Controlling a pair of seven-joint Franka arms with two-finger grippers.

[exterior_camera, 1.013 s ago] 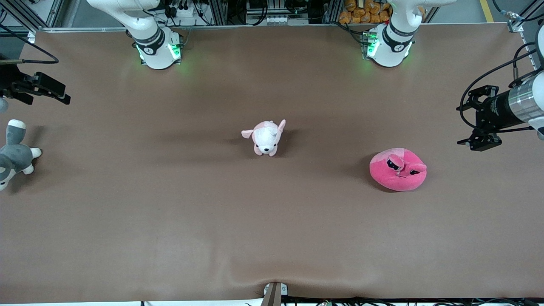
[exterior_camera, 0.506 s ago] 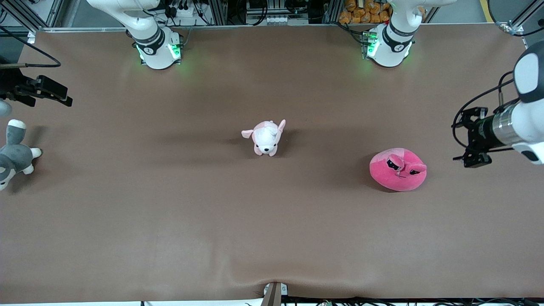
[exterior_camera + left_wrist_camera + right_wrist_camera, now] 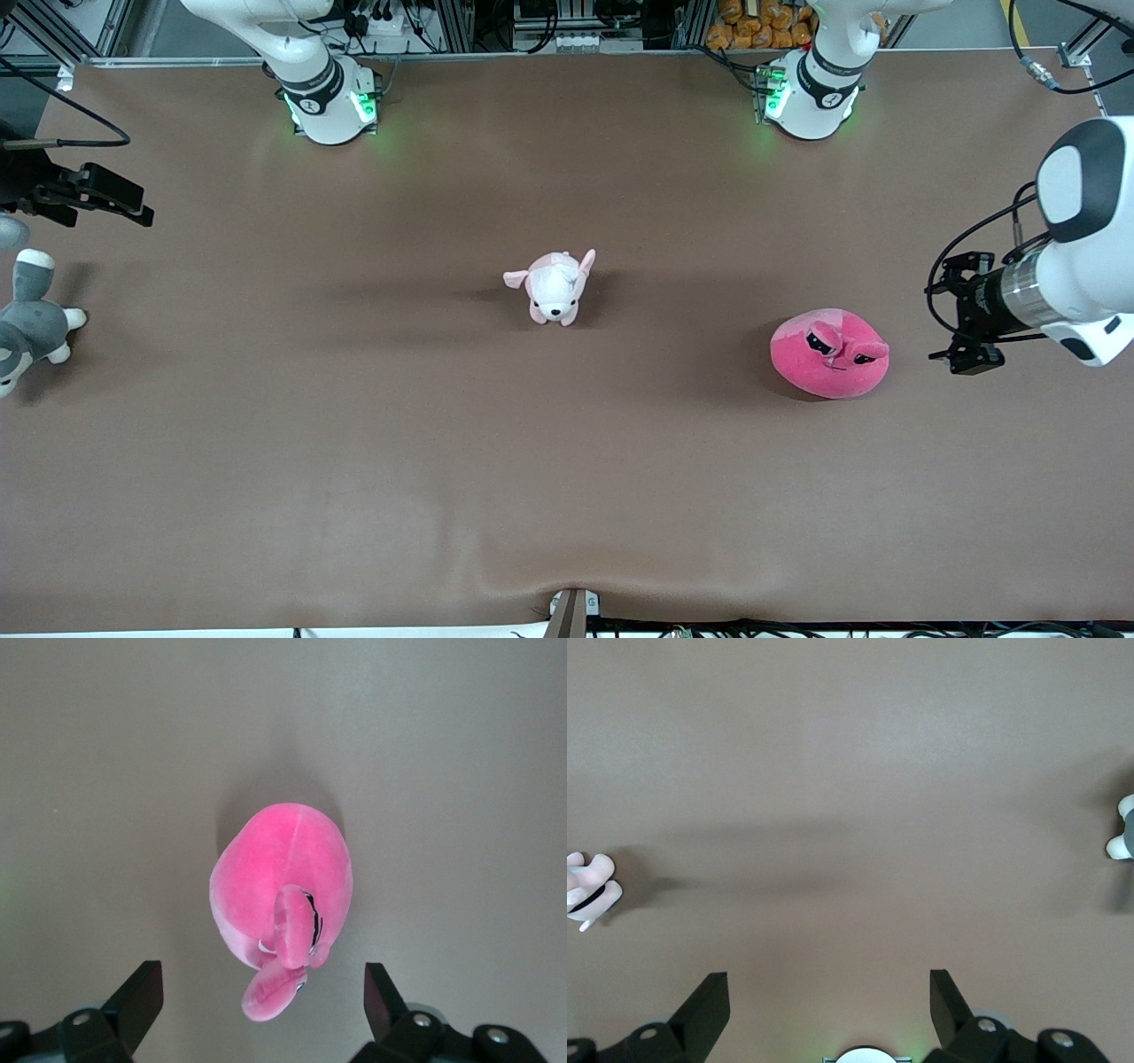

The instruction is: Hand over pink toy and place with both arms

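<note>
- Pink toy – round hot-pink plush, droopy-lidded stalked eyes – lies on the table toward the left arm's end.
- Left gripper high above the table, coming down toward it, fingers spread, empty.
- Right gripper waits, fingers spread.

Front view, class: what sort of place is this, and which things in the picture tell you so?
Most likely a robotics lab. Two white arms are bolted along the edge of a brown-covered table, metal framing and cables stand at that edge, and plush toys lie spread out as practice objects: the pink toy, a small dog plush and a grey plush.
</note>
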